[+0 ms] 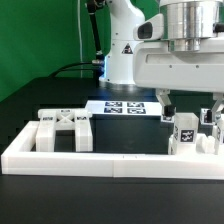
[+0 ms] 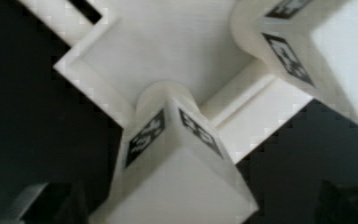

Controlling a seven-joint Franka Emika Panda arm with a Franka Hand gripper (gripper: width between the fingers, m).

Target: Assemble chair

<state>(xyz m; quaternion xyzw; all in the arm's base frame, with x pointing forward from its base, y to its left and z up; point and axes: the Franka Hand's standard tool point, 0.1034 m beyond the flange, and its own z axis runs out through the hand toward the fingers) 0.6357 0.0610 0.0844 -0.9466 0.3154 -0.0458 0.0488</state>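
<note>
Where the exterior view takes in part of the table, the gripper (image 1: 191,110) hangs low at that view's right with its jaws spread wide. One finger stands on either side of a tagged leg piece (image 1: 185,135), and nothing is clamped. A second white piece (image 1: 216,133) stands just beside the leg piece, both behind the border wall (image 1: 110,160). The X-braced frame (image 1: 66,130) sits well apart at the view's left, and the marker board (image 1: 125,108) lies farther back between them. In the wrist view the leg piece (image 2: 167,145) fills the middle, tags showing on two faces, against a broad flat panel (image 2: 149,55); whether the two are joined I cannot tell. Another tagged part (image 2: 300,55) sits near, and the dim fingertips (image 2: 34,203) stand clear of everything. I judge this an early step: the chair lies in loose parts, and the released hand is lined up over the leg piece. The next move calls for squaring the jaws on the piece's flat faces before closing, since a skewed hold could tip it into its neighbour.
</note>
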